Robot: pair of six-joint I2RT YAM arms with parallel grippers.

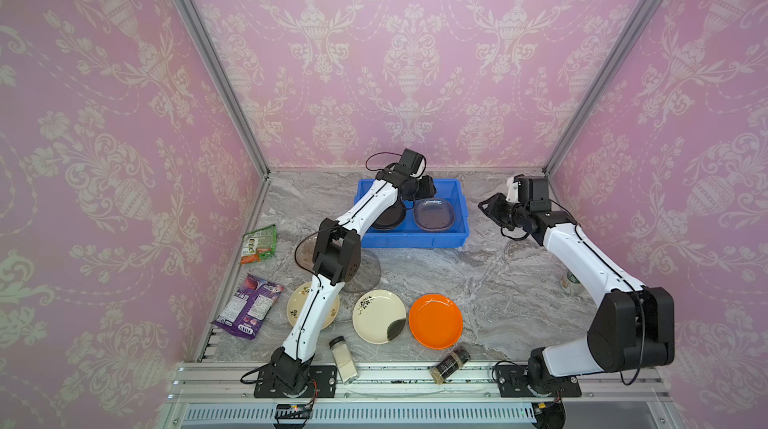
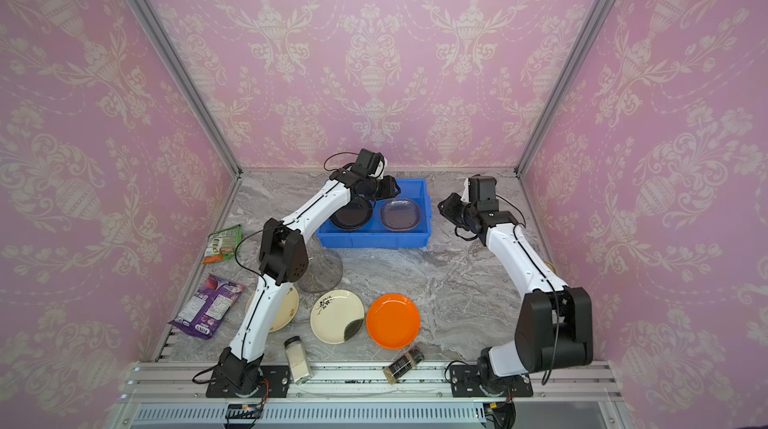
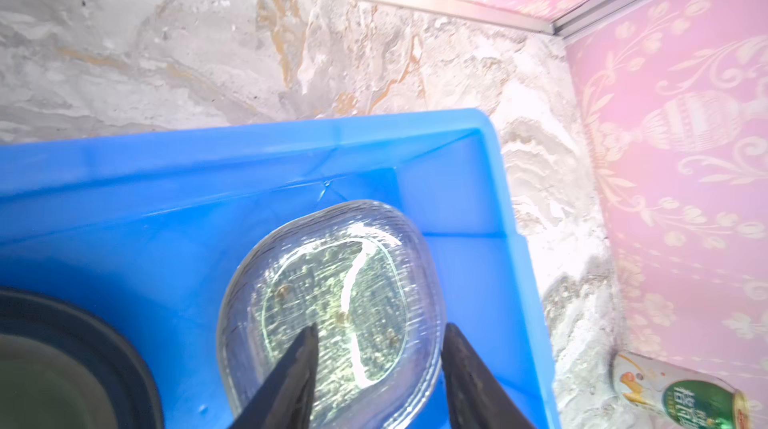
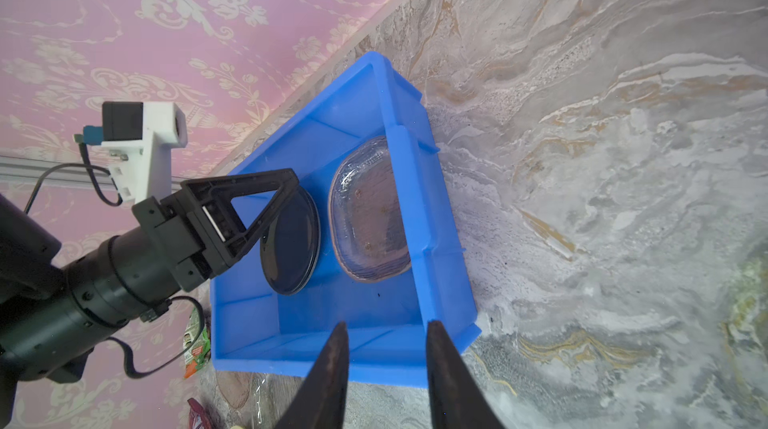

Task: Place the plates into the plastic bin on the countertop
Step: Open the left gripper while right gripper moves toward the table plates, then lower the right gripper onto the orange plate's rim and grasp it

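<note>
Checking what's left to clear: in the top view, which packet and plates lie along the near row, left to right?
Purple packet → half-hidden cream plate → full cream plate → orange plate.

Bright even light; wrist views overexposed w/ glare, slightly blurry.

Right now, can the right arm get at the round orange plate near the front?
Probably yes. The round orange plate lies uncovered on the marble countertop; the right hand hangs open and empty by the blue plastic bin, and only bare counter lies between them.
</note>
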